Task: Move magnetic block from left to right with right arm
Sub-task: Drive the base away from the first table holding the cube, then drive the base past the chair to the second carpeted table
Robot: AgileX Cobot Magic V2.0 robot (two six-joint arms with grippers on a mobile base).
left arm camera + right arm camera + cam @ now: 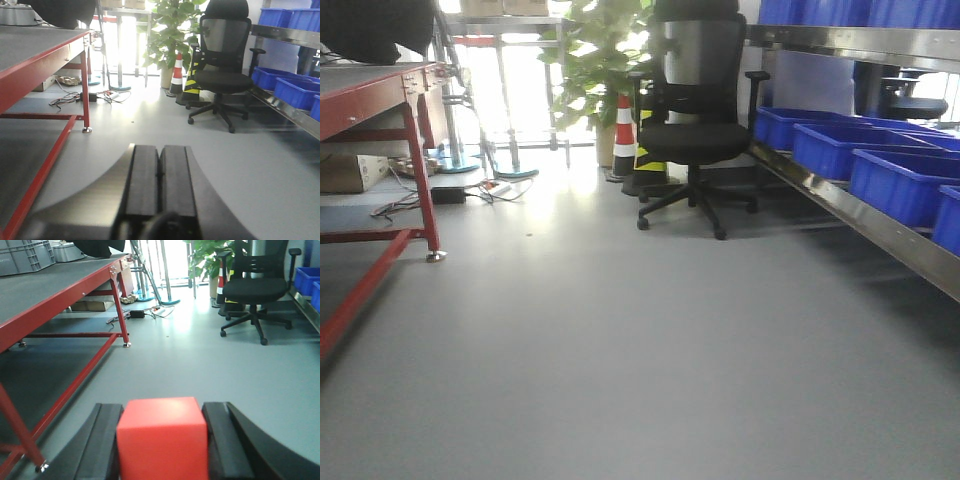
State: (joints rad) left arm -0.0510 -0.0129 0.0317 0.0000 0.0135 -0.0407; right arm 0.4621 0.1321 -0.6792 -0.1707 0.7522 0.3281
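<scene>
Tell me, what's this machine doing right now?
The robot's right gripper is clamped on a small red magnetic block, which sits squarely between its two black fingers. The left gripper is shut with nothing in it. Both grippers face out into the room, with a red-framed table off to the left and an office chair further ahead.
</scene>
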